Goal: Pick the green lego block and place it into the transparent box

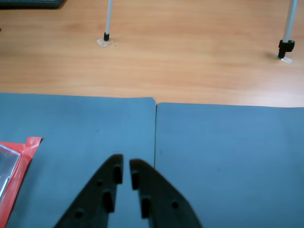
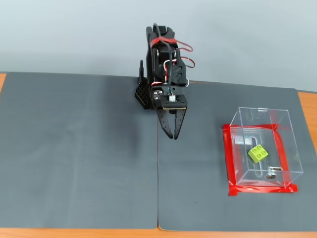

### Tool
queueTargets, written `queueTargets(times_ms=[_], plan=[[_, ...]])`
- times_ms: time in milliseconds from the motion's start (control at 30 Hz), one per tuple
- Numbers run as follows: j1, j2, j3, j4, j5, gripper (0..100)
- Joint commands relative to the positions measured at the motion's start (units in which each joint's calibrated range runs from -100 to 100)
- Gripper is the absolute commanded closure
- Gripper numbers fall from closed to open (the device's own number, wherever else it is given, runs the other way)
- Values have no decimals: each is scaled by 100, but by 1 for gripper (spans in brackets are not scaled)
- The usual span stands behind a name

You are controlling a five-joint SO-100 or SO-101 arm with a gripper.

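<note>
The green lego block (image 2: 258, 153) lies inside the transparent box (image 2: 290, 148), on its base beside the slot, at the right of the fixed view. Red tape (image 2: 260, 189) edges the box. My gripper (image 2: 174, 136) hangs above the mat seam, well to the left of the box, its black fingers nearly together with nothing between them. In the wrist view the gripper (image 1: 126, 165) points at bare mat, with a narrow gap between the tips. A corner of the box (image 1: 5, 164) and its red tape (image 1: 21, 166) show at the left edge there; the block is out of that view.
Two dark grey mats (image 2: 79, 158) meet at a seam (image 2: 158, 188) running down the middle. The arm's base (image 2: 163, 59) stands at the back centre. Wooden table (image 1: 190, 52) lies beyond the mats, with two thin stand legs (image 1: 107, 23) (image 1: 287, 38) on it.
</note>
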Motion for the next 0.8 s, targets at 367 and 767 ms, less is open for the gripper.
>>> queueTargets(times_ms=[367,767], plan=[[102,-1810,1615,-22,-17,98],[222,-1920,2999,47,-53,98]])
